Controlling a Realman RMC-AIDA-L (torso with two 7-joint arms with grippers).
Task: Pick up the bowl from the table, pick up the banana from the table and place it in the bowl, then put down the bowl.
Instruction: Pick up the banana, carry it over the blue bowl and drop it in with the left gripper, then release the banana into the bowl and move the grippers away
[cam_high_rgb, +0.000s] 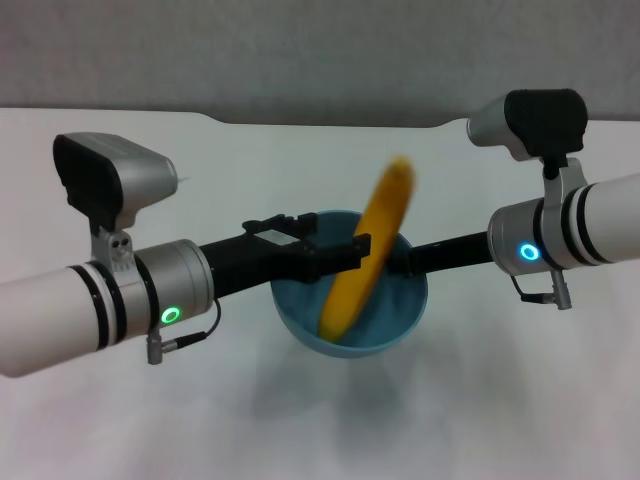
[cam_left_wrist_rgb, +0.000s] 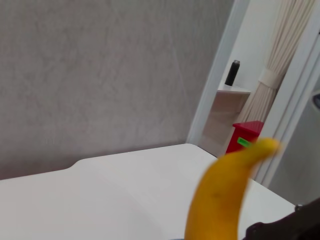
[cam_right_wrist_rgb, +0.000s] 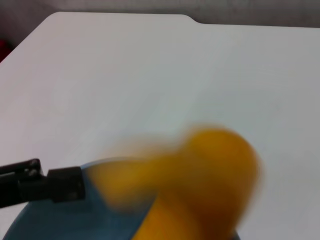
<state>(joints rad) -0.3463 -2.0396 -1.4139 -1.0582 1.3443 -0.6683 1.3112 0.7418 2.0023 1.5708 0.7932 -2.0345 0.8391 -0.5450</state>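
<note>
Yellow banana (cam_high_rgb: 366, 262) is tipping into the glossy blue bowl (cam_high_rgb: 390, 322) — lower end inside.
Right gripper is pinching the bowl's rim; left gripper is opening above the bowl, letting go of the banana — smooth bowl probably slippery, rim the natural hold.

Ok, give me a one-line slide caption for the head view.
Right gripper at the rim of the glossy light-blue bowl; left gripper opening above the bowl, with the yellow-orange banana standing tilted in it.
</note>
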